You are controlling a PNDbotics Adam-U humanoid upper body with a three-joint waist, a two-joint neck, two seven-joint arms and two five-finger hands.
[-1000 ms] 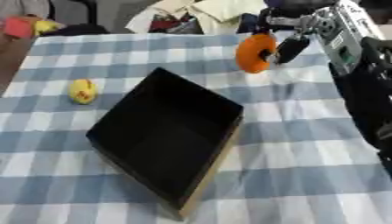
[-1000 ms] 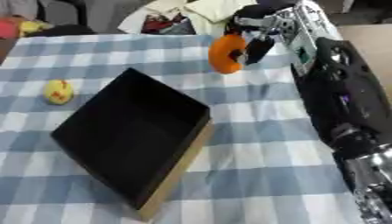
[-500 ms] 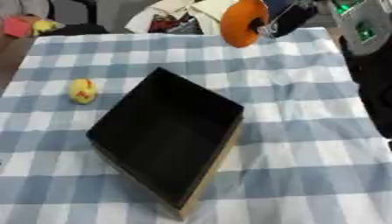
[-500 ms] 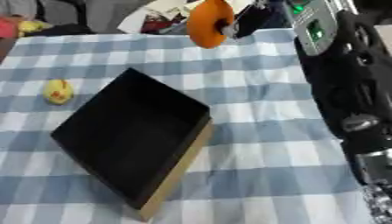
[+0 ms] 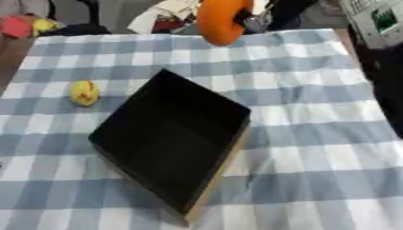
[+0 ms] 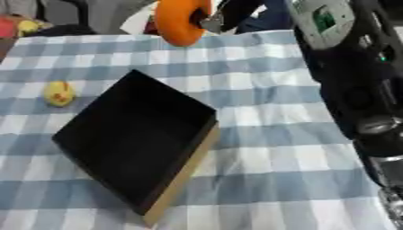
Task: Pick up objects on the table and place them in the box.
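Observation:
An orange rounded object point(image 5: 220, 20) hangs in the air at the top of the view, above the table's far edge. My right hand point(image 6: 228, 13) is shut on it, its dark fingers curled at the object's right side. The black open box point(image 5: 169, 137) lies askew in the middle of the checked table. A small yellow object point(image 5: 84, 92) with a red spot sits on the cloth left of the box. My left hand shows in no view.
The blue and white checked cloth point(image 5: 315, 134) covers the table. My right arm point(image 6: 354, 90) runs down the right side. Clothes and a red and yellow thing point(image 5: 20, 26) lie beyond the far edge.
My right hand has lifted the orange object up and moved it leftward, toward the space above the box's far side. The box and the yellow object have stayed put.

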